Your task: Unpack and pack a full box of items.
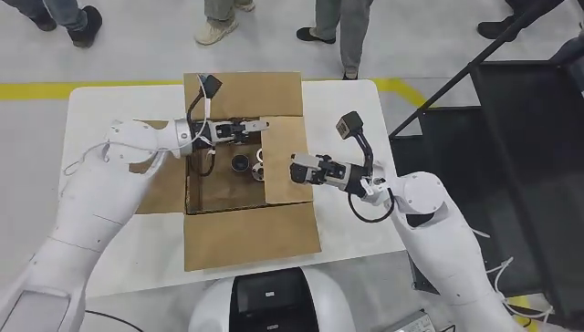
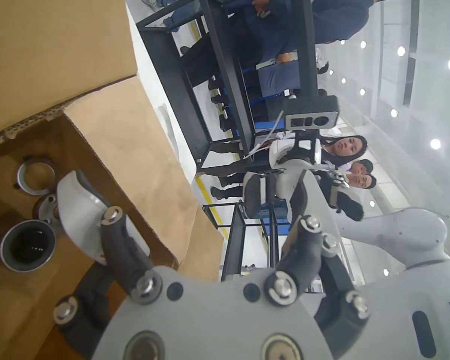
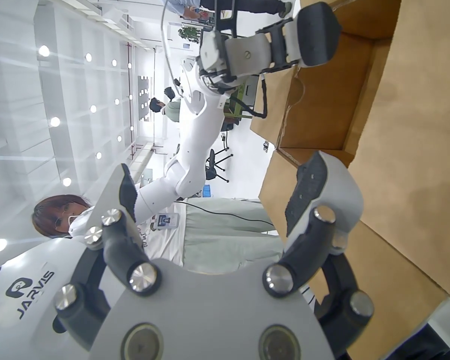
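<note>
Fingers (image 2: 78, 207) on the left gripper (image 1: 255, 128) and right gripper (image 1: 294, 169) spread wide; the brown cardboard box (image 1: 246, 233), three flaps open, holds round metal parts (image 1: 240, 162).

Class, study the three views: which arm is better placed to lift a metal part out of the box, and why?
Probably left. The left hand is open over the box, with the metal parts close beneath it. The right hand, also open, sits farther off by the side flap.
</note>
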### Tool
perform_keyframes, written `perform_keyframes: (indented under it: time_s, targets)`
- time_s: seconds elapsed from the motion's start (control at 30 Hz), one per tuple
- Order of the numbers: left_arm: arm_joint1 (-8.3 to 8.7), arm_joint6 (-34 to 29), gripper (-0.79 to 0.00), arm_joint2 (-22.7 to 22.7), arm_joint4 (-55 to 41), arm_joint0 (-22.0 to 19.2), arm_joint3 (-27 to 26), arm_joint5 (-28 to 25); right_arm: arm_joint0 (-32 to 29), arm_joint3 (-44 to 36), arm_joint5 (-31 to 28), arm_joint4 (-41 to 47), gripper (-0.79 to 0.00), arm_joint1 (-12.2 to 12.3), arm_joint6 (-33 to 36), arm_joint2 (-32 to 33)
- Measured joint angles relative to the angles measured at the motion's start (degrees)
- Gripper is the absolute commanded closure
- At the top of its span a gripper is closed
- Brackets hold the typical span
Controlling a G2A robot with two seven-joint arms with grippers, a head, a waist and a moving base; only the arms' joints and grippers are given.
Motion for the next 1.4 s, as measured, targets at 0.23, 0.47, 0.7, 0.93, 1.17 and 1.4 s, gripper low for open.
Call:
perform_keyframes:
  time_s: [0.23,0.47,0.7,0.93,1.17,1.4]
  targets:
    - [-4.24,0.63,-0.785,6.51,-3.49,-5.19,11.53,-3.07,-0.53,-0.01,-0.22,0.27,-0.785,0.24,-0.62,0.15]
    - [-8.18,-0.48,-0.785,10.01,-8.42,-8.27,20.34,-7.1,-0.8,-0.16,-0.41,0.55,-0.785,0.44,-0.64,-0.07]
    - [-10.87,-8.42,-0.785,9.55,-19.33,-9.93,23.17,-14.97,-0.46,-2.34,-1.25,2.34,-0.785,0.69,2.35,-0.66]
    - [-12.8,-13.26,-0.785,9.49,-24.81,-11.16,21.76,-18.65,-0.93,-6.73,-1.37,4.88,-0.785,1.38,9.38,0.34]
    - [-16.53,-14.84,-0.785,12.82,-27.49,-13.4,24.69,-18.57,-1.66,-8.7,2.1,-0.25,-0.785,1.93,6.97,0.95]
    - [-19.1,-14.99,-0.785,14.65,-27.79,-14.78,28.18,-18.38,-3.9,-9.61,7.35,-8.96,-0.785,2.61,1.52,2.48]
